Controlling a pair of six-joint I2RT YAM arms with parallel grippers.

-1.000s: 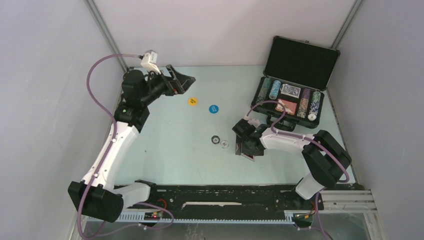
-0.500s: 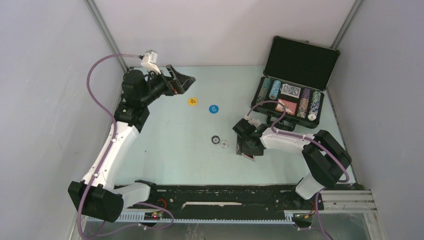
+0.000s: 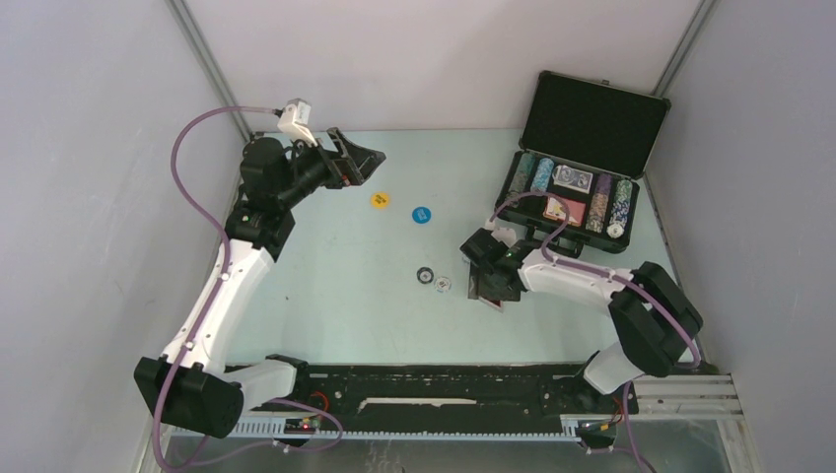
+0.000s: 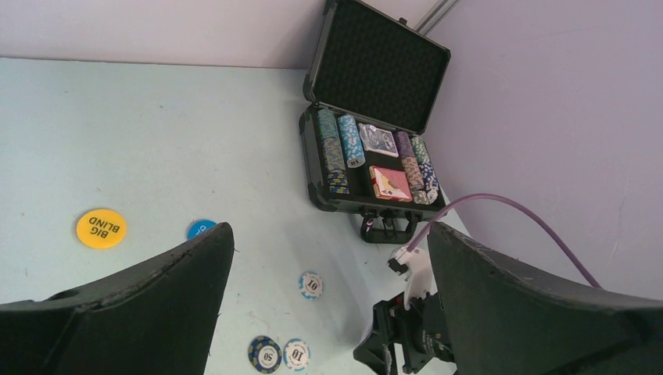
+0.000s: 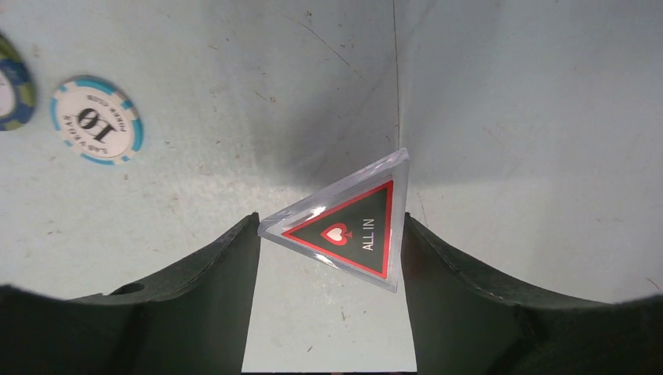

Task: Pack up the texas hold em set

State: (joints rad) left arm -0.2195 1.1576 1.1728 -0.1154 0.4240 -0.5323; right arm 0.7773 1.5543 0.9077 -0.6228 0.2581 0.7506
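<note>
The open black briefcase (image 3: 577,187) stands at the back right with rows of striped chips and two card decks inside; it also shows in the left wrist view (image 4: 367,156). My right gripper (image 3: 490,279) is shut on the clear triangular "ALL IN" token (image 5: 352,226), which spans both fingers just above the table. A white-blue 10 chip (image 5: 97,119) lies to its left, beside a dark 50 chip (image 3: 424,275). The yellow disc (image 3: 381,200) and blue disc (image 3: 421,214) lie mid-table. My left gripper (image 3: 360,163) is open and empty, raised at the back left.
A third 10 chip (image 4: 311,285) lies between the loose chips and the briefcase handle (image 4: 387,229). Grey walls close in the table on three sides. The right arm's purple cable (image 3: 527,202) loops in front of the case.
My right gripper has risen slightly with the triangular token in it. The left arm has not moved.
</note>
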